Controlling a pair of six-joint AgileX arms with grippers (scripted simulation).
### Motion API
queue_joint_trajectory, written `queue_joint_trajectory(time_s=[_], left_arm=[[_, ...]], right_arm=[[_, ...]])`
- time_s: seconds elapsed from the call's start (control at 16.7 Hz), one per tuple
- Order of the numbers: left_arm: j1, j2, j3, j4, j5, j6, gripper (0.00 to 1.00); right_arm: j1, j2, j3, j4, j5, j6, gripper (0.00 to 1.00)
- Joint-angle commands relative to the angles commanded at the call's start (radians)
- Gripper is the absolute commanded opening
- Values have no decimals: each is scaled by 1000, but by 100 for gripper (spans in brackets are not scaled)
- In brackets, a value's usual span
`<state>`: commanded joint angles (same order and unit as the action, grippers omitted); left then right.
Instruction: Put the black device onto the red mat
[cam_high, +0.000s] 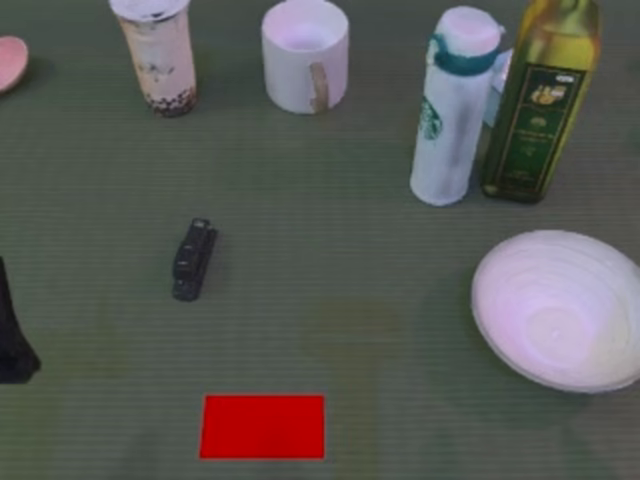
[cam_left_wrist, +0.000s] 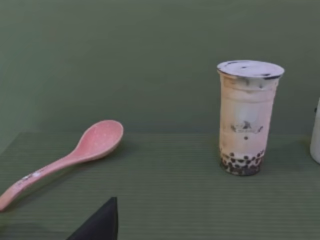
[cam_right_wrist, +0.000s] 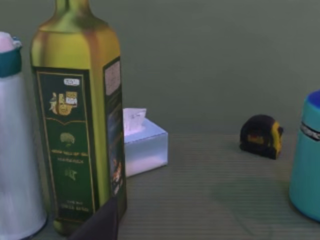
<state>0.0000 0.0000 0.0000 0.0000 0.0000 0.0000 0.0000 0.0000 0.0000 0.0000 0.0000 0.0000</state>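
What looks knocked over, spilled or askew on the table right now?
Nothing stands out. The bubble tea cup, mug, white flask and oil bottle all stand upright; the black device lies flat, apart from the red mat.

no legible txt | white bottle (cam_high: 452, 110): green round logo, unreadable
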Motion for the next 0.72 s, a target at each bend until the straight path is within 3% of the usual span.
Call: queue_joint_trajectory(time_s=[0.36, 0.72], left_arm=[[-25, 103, 103, -75, 4, -11, 100], [-101, 575, 534, -362, 3, -51, 100]], right_arm=[[0, 0, 0, 0, 0, 0, 100], [0, 0, 0, 0, 0, 0, 100]])
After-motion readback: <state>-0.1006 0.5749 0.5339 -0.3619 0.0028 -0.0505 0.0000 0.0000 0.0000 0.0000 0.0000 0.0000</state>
